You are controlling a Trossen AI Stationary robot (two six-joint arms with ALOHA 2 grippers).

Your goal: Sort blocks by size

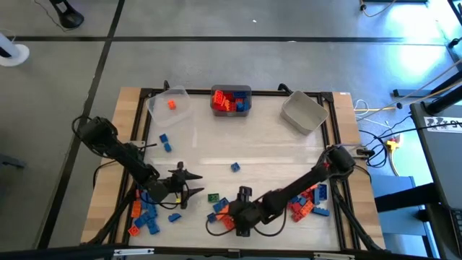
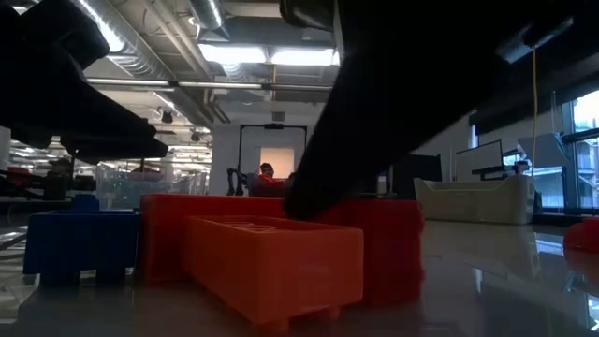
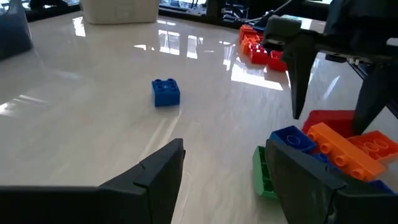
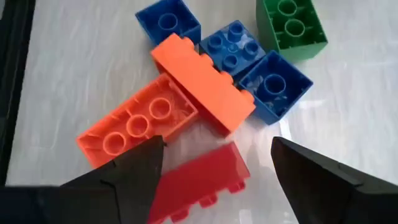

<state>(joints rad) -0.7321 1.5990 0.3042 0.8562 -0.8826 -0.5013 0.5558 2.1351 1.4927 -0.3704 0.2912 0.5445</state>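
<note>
- Our right tool (image 4: 214, 165) hangs with its fingers spread and empty over a red brick (image 4: 199, 180) at the near edge of the worktop (image 1: 274, 152), about six o'clock. We judge it is lined up to close on that brick.
- Just beyond the red brick lies a cluster: a long orange brick (image 4: 202, 84) resting across a second orange brick (image 4: 137, 121) turned hollow side up, three blue bricks touching it, and a green brick (image 4: 291, 28) at the cluster's edge.
- Our left tool (image 3: 217, 168) waits at about seven o'clock, fingers apart and holding nothing, aimed across the worktop towards the same cluster.
- More bricks lie in loose heaps at seven and five o'clock; a lone blue brick (image 1: 235, 167) sits near the centre.
- At twelve o'clock stand three bins; the middle bin (image 1: 231, 90) holds red, orange and blue bricks, presumably one size class.
- The bricks are hard, glossy plastic with round studs; the worktop is pale and shiny.
</note>
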